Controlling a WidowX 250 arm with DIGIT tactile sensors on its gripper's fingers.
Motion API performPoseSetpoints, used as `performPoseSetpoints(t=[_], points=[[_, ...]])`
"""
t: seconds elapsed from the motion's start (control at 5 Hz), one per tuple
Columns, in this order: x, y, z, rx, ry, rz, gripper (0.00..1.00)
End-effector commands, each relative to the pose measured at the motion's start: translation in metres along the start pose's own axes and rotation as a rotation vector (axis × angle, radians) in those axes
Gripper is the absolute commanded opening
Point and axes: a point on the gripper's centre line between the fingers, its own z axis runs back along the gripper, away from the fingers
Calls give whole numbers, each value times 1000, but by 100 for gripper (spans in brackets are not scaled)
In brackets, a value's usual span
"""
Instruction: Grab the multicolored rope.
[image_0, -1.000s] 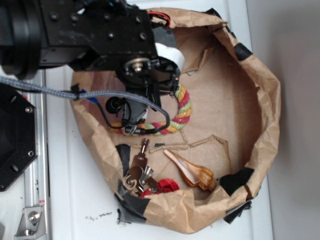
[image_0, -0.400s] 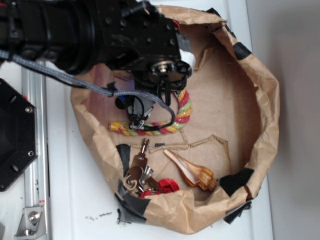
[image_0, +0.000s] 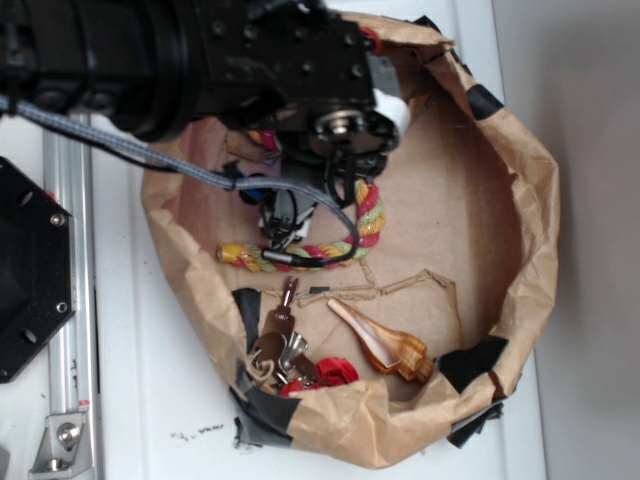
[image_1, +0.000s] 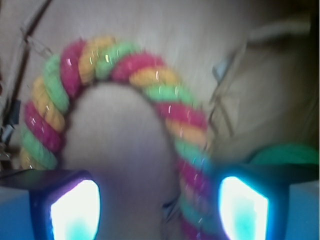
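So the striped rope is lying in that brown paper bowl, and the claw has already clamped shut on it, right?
Not quite. The rope does lie in the paper bowl, but the gripper is open: the wrist view shows its two fingers spread apart, with a stretch of rope running between them, not yet pinched.

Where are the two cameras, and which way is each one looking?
Exterior: up high, looking straight down into the paper bag with the rope, a shell and the black arm.
Wrist: on the arm, just behind the claw, looking down at the bag floor; both glowing fingers show, spread apart.
Shared: both see the rope, curved in an arch.
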Motion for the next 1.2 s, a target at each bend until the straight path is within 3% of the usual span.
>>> performPoseSetpoints(t=[0.0, 0.2, 0.4, 0.8, 1.0], points=[[28, -3, 25, 98, -60, -243, 100], [29, -3, 7, 102, -31, -292, 100], [33, -10, -13, 25, -58, -307, 100], [36, -39, -48, -30, -3, -382, 96], [32, -37, -51, -6, -6, -317, 0]])
